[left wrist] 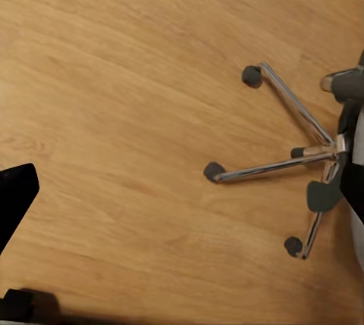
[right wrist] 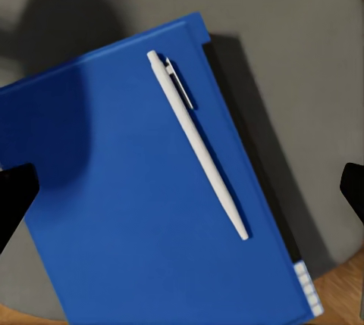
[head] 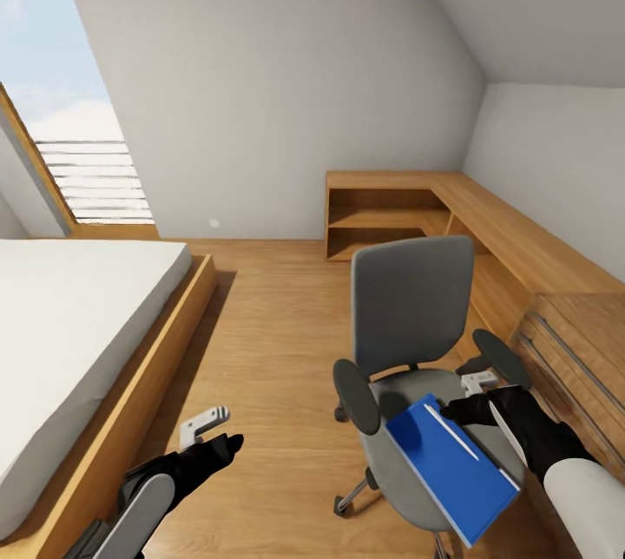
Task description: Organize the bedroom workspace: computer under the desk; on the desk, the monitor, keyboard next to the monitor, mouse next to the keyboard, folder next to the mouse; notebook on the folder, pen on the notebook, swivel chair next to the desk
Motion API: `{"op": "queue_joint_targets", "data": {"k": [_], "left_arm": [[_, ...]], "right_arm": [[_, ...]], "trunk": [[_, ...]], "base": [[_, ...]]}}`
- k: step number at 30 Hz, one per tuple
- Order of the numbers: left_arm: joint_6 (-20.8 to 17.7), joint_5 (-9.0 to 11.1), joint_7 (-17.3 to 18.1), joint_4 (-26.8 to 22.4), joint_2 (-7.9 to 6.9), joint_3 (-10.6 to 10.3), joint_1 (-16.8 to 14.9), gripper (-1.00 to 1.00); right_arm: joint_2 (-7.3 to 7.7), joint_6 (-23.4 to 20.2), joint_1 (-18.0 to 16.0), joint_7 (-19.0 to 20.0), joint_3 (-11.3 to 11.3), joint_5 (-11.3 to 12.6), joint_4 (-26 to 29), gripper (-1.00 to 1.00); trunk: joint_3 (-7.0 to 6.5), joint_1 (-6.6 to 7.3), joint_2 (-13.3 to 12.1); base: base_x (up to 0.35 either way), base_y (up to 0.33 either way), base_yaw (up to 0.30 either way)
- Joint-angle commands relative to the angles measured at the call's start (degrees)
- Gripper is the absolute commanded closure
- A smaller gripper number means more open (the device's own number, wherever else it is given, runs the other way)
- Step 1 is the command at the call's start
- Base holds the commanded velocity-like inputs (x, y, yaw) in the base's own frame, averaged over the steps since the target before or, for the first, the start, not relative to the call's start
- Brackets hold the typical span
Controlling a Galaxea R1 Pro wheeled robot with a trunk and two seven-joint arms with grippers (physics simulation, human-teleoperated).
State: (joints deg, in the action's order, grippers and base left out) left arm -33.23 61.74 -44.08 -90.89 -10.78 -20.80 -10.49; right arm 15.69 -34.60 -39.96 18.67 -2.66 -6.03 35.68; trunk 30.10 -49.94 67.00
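1. Step: clearing grey swivel chair (head: pixel 408 316); blue flat notebook (head: pixel 451 465) with slim white pen (head: pixel 457 437) lies on seat, near right.
2. Right gripper (head: pixel 476 384) fingers wide above it; left gripper (head: pixel 201 429) fingers: cannot tell.
3. Next, probably: pinch pen, carry to wooden counter (head: pixel 512 233).

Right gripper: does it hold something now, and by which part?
Nothing. The right gripper is open above the blue folder and pen on the chair.

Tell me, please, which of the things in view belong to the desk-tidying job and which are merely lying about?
Part of the job:
swivel chair
blue folder lying on the chair seat
white pen resting on the folder
wooden desk along the wall

Just there:
bed
window
wooden floor
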Motion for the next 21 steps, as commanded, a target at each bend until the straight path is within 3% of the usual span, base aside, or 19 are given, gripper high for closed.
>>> {"op": "queue_joint_targets", "data": {"k": [1,21], "left_arm": [[-0.02,0.46,-0.54,-0.08,-0.04,-0.09,-0.06,-1.0],[0.09,0.44,-0.65,-0.08,-0.03,-0.12,-0.06,-1.0]], "right_arm": [[0.05,-0.21,-0.03,0.4,-0.15,-0.62,0.09,-1.0],[0.13,-0.29,-0.03,0.4,-0.15,-0.62,0.13,-1.0]], "trunk": [[0.25,-0.23,0.46],[3.84,-4.62,8.48]], "base": [[0.0,0.0,0.0],[0.0,0.0,0.0]]}}
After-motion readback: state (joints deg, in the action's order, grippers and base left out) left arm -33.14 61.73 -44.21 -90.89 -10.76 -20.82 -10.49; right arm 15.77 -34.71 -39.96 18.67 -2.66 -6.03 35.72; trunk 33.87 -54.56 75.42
